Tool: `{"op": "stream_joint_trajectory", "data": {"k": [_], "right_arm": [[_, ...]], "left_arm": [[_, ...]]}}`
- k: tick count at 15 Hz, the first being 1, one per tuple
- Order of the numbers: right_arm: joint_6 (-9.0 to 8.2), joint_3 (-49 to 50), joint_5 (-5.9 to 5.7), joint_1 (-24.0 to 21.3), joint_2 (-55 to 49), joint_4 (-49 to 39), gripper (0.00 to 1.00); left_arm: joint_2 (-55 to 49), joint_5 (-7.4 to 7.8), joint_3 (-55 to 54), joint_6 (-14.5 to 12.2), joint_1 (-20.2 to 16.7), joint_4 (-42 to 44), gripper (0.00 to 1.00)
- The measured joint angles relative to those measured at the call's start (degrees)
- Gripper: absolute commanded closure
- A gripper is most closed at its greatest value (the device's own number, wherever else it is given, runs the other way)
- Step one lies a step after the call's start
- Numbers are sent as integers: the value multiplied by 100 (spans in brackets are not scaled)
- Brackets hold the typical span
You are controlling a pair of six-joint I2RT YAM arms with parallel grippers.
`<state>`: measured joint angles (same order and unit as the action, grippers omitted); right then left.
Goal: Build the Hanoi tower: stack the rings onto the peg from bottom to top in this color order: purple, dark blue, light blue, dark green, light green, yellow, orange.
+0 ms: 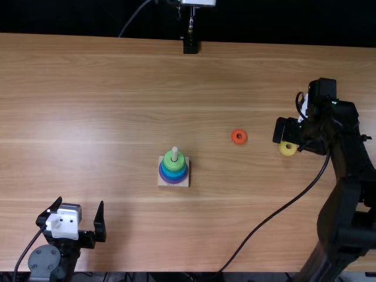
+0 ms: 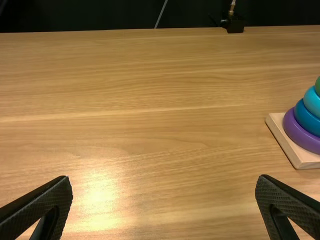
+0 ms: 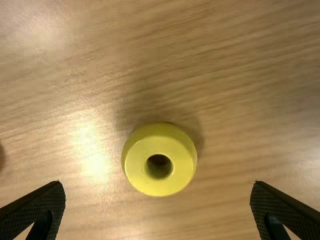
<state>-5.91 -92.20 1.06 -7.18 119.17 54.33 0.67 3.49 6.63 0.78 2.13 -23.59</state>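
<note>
The right jaws (image 1: 294, 140) hang parted above the yellow ring (image 3: 159, 184), well right of the light-green-topped tower (image 1: 174, 163). Nearer the tower, on its right, lies the orange ring (image 1: 234, 140). The left jaws (image 1: 80, 201), spread and empty, hover left of it.

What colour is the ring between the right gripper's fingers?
Yellow; the ring shows best in the right wrist view.

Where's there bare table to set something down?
The widest bare table lies left of the tower, beyond the left gripper. A smaller patch separates the tower from the orange ring. It's crowded at the right gripper, whose open fingers straddle the yellow ring.
</note>
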Motion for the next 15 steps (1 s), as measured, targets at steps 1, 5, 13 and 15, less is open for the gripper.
{"op": "stream_joint_trajectory", "data": {"k": [1, 5, 13, 15], "right_arm": [[2, 0, 2, 0, 98, -11, 0], [2, -2, 7, 0, 273, -173, 0], [4, -127, -22, 0, 575, -177, 79], [4, -127, -20, 0, 577, -177, 100]], "left_arm": [[0, 2, 0, 2, 0, 0, 0], [0, 0, 0, 2, 2, 0, 0], [0, 0, 0, 4, 0, 2, 0], [0, 2, 0, 2, 2, 0, 0]]}}
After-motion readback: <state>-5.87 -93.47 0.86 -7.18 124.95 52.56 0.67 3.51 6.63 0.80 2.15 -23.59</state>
